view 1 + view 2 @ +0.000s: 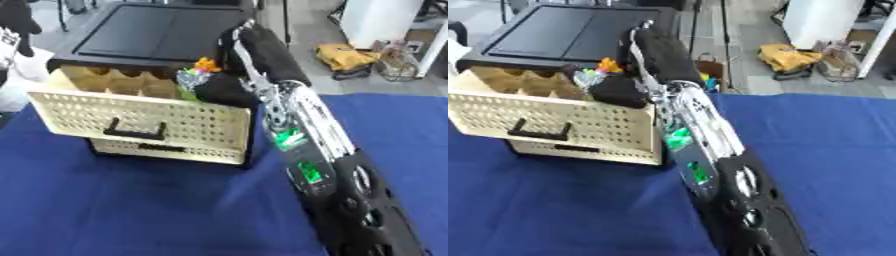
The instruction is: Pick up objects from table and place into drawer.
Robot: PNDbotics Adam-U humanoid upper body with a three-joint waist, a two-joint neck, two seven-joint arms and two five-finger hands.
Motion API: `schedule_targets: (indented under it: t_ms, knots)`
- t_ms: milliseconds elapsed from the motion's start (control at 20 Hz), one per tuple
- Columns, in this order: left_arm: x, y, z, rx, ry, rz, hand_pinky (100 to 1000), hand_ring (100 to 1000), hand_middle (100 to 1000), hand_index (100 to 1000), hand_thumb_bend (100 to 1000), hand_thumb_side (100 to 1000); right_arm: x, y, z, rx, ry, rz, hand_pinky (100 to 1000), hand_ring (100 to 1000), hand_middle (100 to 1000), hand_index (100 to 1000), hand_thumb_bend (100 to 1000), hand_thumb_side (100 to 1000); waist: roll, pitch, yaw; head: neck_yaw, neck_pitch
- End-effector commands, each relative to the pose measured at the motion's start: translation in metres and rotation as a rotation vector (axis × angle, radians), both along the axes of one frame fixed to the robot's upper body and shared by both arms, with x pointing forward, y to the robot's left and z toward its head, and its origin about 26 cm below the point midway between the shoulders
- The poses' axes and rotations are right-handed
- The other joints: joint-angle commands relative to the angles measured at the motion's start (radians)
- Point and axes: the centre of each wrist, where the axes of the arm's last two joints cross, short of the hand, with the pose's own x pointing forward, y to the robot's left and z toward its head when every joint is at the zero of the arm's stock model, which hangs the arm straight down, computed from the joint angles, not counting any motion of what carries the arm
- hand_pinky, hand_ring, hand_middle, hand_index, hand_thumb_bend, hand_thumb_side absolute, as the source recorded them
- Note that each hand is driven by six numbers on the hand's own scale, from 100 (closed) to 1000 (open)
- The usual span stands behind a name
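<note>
Leftmost, at the upper left corner of the left eye view, a black shape (pixel 16 27) with some white beneath it is seen; whether it belongs to the robot's left hand cannot be told. Beside it, a black drawer cabinet (pixel 157 35) with a flat dark top is set on the blue tablecloth (pixel 131 210). Its upper cream drawer (pixel 131 120), perforated across the front and fitted with a black handle (pixel 136 132), is pulled out toward the camera, and brown divider compartments (pixel 114 80) are visible inside it. A second cream drawer (pixel 166 149) below is seen pushed in. At the right rear corner of the open drawer, a small multicoloured object (pixel 197 72) with orange on top and green and grey parts below is held just over the drawer's rim. The right hand (pixel 619 92), black and rounded, is seen directly against that object, with its fingers apparently curled around it, though the grip itself is partly hidden by the hand's own bulk. The right arm (pixel 306 145), silver with green-lit panels and black casing, is stretched diagonally from the lower right up to the drawer. Farther right, beyond the table, yellow and black items (pixel 346 57) are seen lying on the floor.
</note>
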Motion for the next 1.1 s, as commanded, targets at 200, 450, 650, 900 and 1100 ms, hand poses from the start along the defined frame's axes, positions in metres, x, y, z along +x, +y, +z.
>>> schedule_targets:
  t_ms: [200,450,650,900,1100]
  knots:
    - [-0.002,-0.001,0.008,0.011,-0.024,-0.005,190,416,500,774,260,998,-0.001,0.001,0.002,0.022,-0.044,-0.035,700,773,251,414,641,772,0.006,-0.012,0.001,-0.001,-0.012]
    - [-0.002,-0.001,0.009,0.012,-0.025,-0.008,189,416,498,772,257,998,-0.001,0.003,0.002,0.021,-0.049,-0.029,706,777,277,454,670,841,0.005,-0.012,0.002,0.0,-0.012]
    - [-0.002,-0.001,0.008,0.012,-0.023,-0.01,188,417,498,770,254,999,-0.002,0.004,0.004,0.035,-0.063,-0.025,706,775,281,508,674,865,0.004,-0.013,0.002,0.002,-0.011]
    - [-0.002,-0.002,0.008,0.013,-0.022,-0.012,189,417,498,770,254,997,-0.005,0.005,0.007,0.056,-0.077,-0.01,709,776,278,526,673,871,0.003,-0.015,0.002,0.003,-0.011]
    - [-0.002,-0.001,0.008,0.012,-0.022,-0.013,188,417,498,770,253,997,-0.012,0.0,0.016,0.108,-0.11,0.004,711,776,278,521,655,883,0.004,-0.016,0.001,0.005,-0.012]
